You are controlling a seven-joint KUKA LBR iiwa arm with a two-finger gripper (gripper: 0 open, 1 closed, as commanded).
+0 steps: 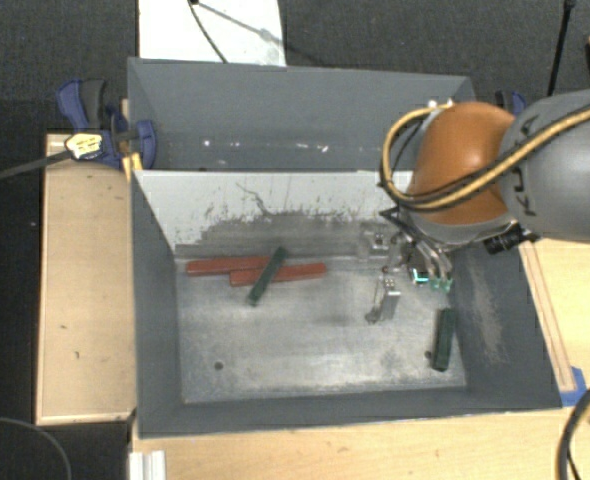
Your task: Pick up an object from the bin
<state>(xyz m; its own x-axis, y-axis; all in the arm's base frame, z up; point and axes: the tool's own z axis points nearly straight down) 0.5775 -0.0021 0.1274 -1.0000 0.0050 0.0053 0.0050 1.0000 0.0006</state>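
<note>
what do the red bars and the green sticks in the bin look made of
The two red bars look matte and square-edged: painted wood or plastic, unclear which. The dark green stick crossing them and the second green stick by the right wall look alike: dull, no shine, probably the same material.

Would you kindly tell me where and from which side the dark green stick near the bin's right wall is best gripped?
Probably at its middle, from straight above, closing across its narrow width. The dark green stick lies flat and alone on the bin floor, long and thin, running roughly front to back, with bare floor along both long sides.
</note>
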